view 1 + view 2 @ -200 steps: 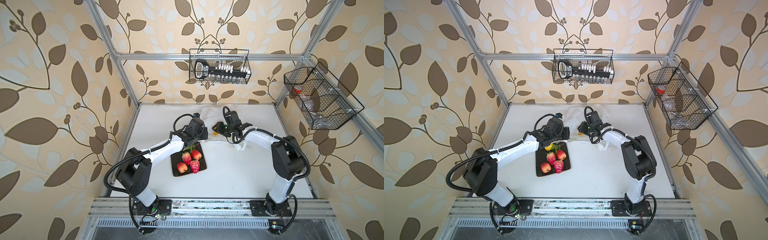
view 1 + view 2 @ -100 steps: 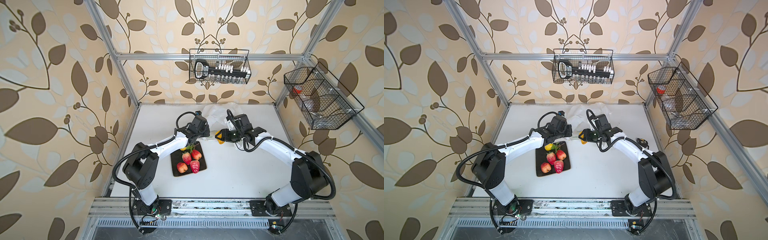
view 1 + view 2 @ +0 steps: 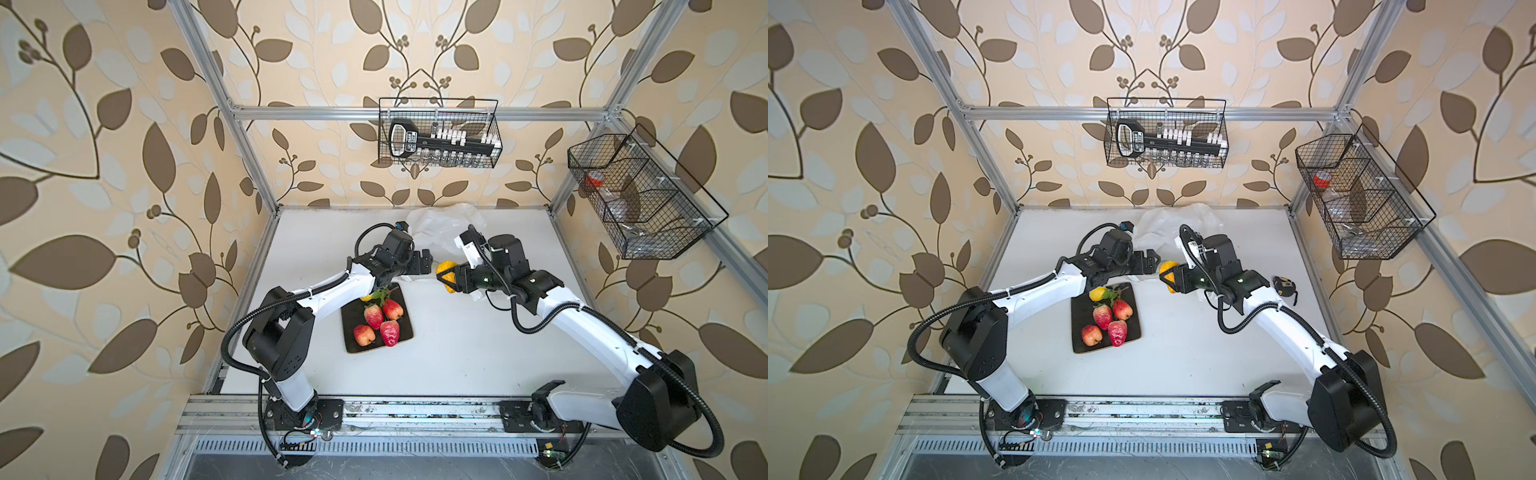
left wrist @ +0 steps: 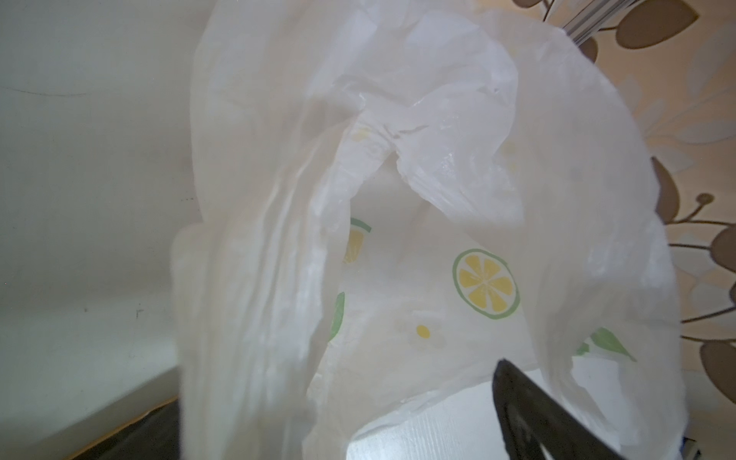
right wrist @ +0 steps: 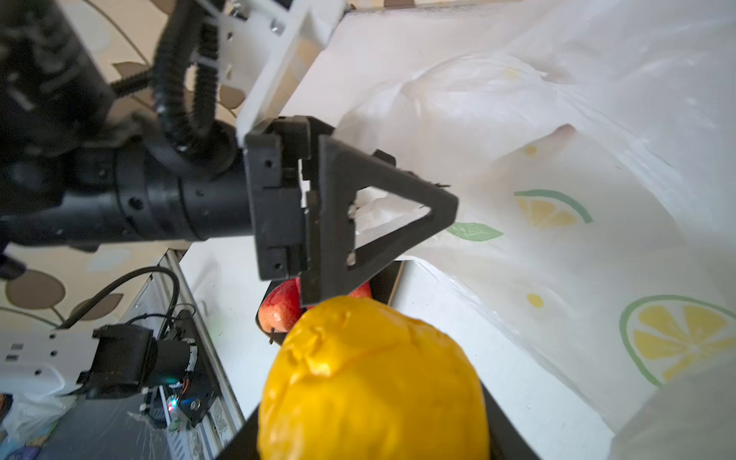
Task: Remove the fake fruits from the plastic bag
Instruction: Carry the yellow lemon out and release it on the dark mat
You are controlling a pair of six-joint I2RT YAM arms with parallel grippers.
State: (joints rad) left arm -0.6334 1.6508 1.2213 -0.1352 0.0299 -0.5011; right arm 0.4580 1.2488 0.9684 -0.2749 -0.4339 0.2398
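I see the bag point(image 3: 440, 222) at the table's point(image 3: 457, 353) back, the left gripper point(image 3: 424, 262) just before it facing the pear point(image 3: 444, 266) held in the right gripper point(image 3: 450, 279) on its right, and the plate point(image 3: 352, 318) of fruits point(image 3: 374, 316) nearer the front, left of centre

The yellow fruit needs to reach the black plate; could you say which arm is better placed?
Right, probably: the right gripper holds the yellow fruit outside the bag, near the plate; the left gripper is open.
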